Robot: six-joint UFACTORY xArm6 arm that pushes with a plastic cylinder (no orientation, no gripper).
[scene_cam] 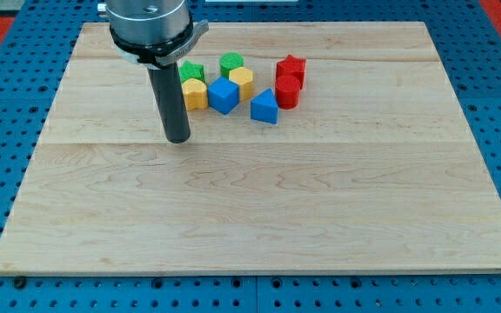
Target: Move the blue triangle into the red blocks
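My tip point(177, 139) rests on the wooden board point(250, 217) in the upper left part of the frame, at the end of a straight dark rod that hangs from the arm's grey mount at the top edge. It is a bare rod end with nothing to open or close, and it holds nothing. It stands just left of and a little below the cluster of blocks, close to the nearest yellow one, though I cannot tell whether it touches it.

Moving right, a green star-shaped block point(192, 71) sits at the cluster's upper left, partly behind the rod, with a yellow block point(195, 94) right below it. Next comes a blue cube point(223, 96), pressed against that yellow block. Above it is a round green block point(230, 63), and just beside that a second yellow block, six-sided point(242, 83), touching the blue cube's upper right.

Further right lies the blue triangle point(264, 107), the lowest block of the group, near the frame's upper centre. Its right edge meets or nearly meets the red cylinder point(287, 90). Directly above that cylinder sits the red star-shaped block point(291, 67), the two reds touching.
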